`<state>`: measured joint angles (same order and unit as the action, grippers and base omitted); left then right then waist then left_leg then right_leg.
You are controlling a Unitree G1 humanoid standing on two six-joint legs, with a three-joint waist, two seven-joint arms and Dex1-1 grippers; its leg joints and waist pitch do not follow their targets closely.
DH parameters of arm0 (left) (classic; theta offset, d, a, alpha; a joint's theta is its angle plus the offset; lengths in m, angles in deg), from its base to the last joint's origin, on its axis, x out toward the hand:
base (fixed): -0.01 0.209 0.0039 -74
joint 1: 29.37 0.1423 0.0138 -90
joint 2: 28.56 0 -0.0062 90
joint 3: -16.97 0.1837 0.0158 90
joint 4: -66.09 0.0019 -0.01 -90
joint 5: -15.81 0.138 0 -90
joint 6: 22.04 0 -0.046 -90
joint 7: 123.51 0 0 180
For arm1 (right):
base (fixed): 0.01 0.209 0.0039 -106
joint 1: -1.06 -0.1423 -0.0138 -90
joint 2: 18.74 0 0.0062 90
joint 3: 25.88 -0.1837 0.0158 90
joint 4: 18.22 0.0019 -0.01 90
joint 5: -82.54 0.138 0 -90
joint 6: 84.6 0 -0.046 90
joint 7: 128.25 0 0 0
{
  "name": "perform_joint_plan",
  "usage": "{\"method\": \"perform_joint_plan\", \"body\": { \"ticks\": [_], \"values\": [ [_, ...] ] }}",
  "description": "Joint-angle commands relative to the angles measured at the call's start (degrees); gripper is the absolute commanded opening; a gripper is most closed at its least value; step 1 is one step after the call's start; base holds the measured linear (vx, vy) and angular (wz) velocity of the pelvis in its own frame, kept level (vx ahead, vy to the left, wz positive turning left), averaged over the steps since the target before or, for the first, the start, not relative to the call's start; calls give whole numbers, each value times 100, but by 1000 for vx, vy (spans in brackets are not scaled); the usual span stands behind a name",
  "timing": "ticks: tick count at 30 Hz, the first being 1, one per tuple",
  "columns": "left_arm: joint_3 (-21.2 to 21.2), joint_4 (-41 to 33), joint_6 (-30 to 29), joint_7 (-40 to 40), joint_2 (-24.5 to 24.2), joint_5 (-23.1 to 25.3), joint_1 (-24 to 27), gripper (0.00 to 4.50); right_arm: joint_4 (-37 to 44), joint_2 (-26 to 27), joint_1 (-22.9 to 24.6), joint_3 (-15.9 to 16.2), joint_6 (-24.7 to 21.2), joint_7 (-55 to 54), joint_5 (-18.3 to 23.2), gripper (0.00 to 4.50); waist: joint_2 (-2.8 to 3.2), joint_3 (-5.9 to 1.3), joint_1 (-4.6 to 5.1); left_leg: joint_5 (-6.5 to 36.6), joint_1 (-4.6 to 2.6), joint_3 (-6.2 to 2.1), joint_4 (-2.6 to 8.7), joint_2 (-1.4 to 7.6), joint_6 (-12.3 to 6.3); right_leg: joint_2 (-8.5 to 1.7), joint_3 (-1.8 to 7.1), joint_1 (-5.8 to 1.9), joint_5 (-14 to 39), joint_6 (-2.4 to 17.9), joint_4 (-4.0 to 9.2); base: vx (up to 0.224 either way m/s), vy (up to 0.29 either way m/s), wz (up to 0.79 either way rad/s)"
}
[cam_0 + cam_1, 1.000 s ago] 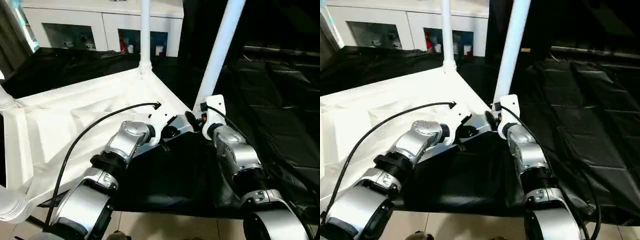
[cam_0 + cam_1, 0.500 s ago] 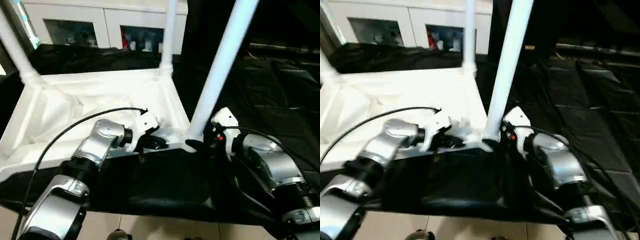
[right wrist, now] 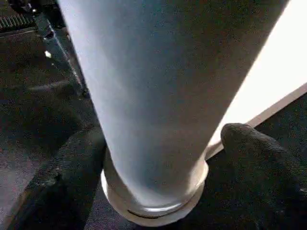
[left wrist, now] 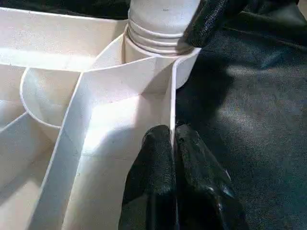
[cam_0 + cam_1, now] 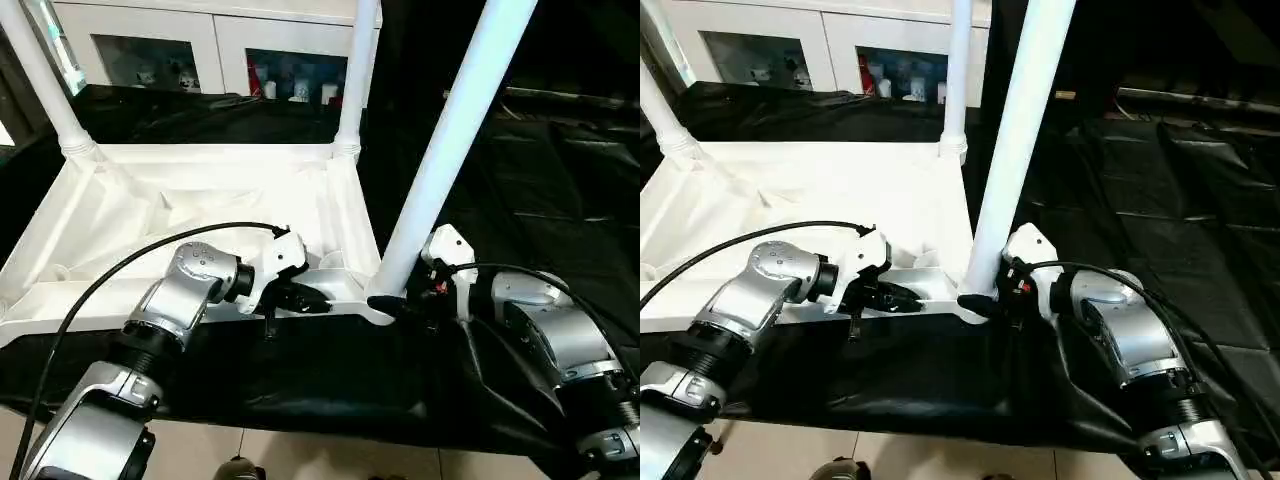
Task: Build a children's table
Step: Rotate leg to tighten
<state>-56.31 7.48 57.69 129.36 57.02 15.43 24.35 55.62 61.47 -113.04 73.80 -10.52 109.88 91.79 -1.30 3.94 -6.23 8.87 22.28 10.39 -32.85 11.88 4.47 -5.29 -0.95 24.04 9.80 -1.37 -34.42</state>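
White plastic on black cloth

The tabletop looks like smooth white plastic with a soft sheen on its ribbed underside, and the near leg is the same plastic, a smooth glossy tube (ridged rings at its base). The sheet under it is black cloth, creased and faintly shiny. The forearms are brushed silver metal; the fingers look matt black and slightly grainy.
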Motion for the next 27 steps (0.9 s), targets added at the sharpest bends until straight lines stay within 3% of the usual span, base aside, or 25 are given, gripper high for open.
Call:
{"method": "perform_joint_plan", "body": {
  "ticks": [1,12,19,24,27],
  "values": [
    [101,-252,4,232,66,-207,38,0,98,-104,49,-7,-81,3,9,365,-55,-392,11,1244,-114,37,363,73,-268,-165,82,-278,785,1342,324,0,0,0],
    [101,-353,-53,230,46,-197,125,0,96,-141,95,41,-101,77,-17,273,-75,-404,11,1105,-115,45,338,69,-326,-163,81,-287,666,1389,304,0,0,0],
    [75,-403,-84,176,55,-212,188,0,65,-70,193,39,-28,50,1,264,-113,-401,4,1144,-118,42,343,78,-340,-178,80,-285,885,1340,314,0,0,0],
    [-178,54,2,-838,379,-18,0,0,-561,524,116,-355,17,-1124,-41,264,-108,-395,46,1299,-107,40,353,57,-193,-168,84,-252,1153,1248,342,0,0,0],
    [-228,394,-100,-1440,683,121,-193,0,-984,1050,-27,-584,-55,-2052,-57,263,-126,-382,101,1575,-110,19,376,39,-34,-181,79,-253,1658,1097,387,0,0,0]
  ]
}}
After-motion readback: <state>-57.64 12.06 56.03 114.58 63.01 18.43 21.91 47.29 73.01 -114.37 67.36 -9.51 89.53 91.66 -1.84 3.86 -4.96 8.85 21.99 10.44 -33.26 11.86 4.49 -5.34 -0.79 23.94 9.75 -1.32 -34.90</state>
